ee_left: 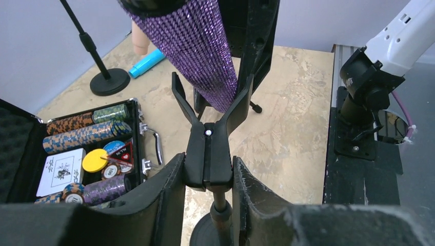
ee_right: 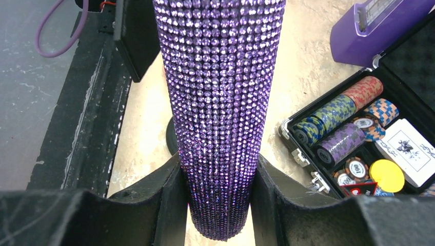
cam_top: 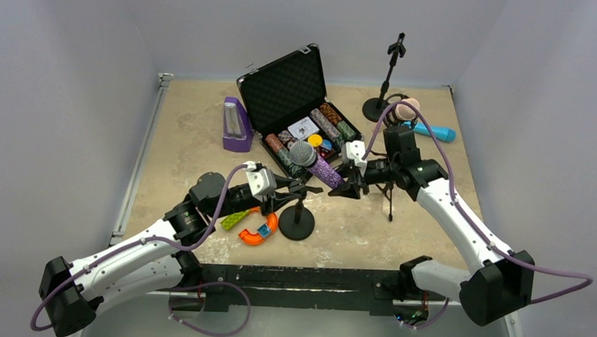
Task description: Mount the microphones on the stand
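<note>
Top external: the purple mic (cam_top: 314, 163) hangs tilted above the middle of the table, its head toward the case (cam_top: 283, 85) and its tail in the right gripper (cam_top: 348, 178). The left gripper (cam_top: 295, 188) is at the clip on top of the short stand (cam_top: 297, 227). The pink mic (cam_top: 407, 108) is held upright in another stand, and the blue mic (cam_top: 432, 130) lies on the table beside the base of the tall stand (cam_top: 389, 74), whose holder is bare. As I judge it, only the pink mic is mounted so far. The purple one is at the point of going in, and the blue one is left to do.

Left wrist: the left gripper (ee_left: 208, 177) is clenched on the lower body of the clip (ee_left: 210, 133), with a finger pressed against each side. The clip's prongs stand spread in a wide V. The purple mic's (ee_left: 197, 51) tail sits between the prong tips, but I cannot tell whether it touches them.

Right wrist: the right gripper (ee_right: 218, 200) is grasping the purple mic (ee_right: 220, 102) near its tail. Both fingers lie flush against the glittery handle, parted only as wide as the handle itself.
</note>
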You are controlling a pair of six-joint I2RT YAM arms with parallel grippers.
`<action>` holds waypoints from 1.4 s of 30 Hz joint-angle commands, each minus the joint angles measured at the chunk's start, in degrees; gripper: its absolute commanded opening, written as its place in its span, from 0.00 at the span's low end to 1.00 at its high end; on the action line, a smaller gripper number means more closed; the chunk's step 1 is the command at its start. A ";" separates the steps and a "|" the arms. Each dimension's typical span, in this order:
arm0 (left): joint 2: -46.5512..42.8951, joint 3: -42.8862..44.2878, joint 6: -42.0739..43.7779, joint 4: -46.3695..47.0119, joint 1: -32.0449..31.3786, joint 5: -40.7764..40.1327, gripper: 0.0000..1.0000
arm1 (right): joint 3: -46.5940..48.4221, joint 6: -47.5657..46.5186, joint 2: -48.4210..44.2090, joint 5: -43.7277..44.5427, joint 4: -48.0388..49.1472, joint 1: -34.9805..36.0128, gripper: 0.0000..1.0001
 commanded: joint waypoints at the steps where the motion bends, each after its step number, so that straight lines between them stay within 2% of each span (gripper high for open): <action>1: -0.28 1.83 -1.23 0.09 0.14 -0.55 0.07 | 0.10 -1.03 1.34 -3.19 4.53 0.64 0.00; 11: 0.16 1.59 -1.98 0.70 0.16 0.85 0.06 | 0.00 -11.34 6.42 -2.29 1.05 7.53 0.00; 19: -0.26 0.52 -6.71 2.82 0.17 1.52 0.08 | -0.97 -7.77 7.45 -5.07 2.07 8.96 0.00; 20: -0.42 0.51 -7.05 2.77 0.17 1.29 0.12 | -0.77 -6.69 7.29 -5.01 2.01 9.00 0.04; 24: -1.58 0.26 -8.03 2.47 0.10 0.13 0.44 | 0.58 -3.52 6.75 -4.84 0.88 8.92 0.48; 27: -2.58 0.37 -8.32 1.39 0.17 -0.55 0.66 | 1.06 -1.05 5.75 -4.42 1.07 8.91 0.73; 30: -3.51 0.77 -8.23 -0.41 0.10 -0.93 0.79 | 2.36 -0.24 5.19 -3.53 0.10 8.78 0.78; 34: -5.37 0.76 -8.05 -2.24 0.14 -1.73 0.88 | 4.29 -0.50 4.45 -2.39 -2.12 8.16 0.82; 42: -12.08 2.21 -5.43 -11.70 0.17 -3.95 0.95 | 8.12 -1.29 0.10 4.69 -5.20 6.33 0.85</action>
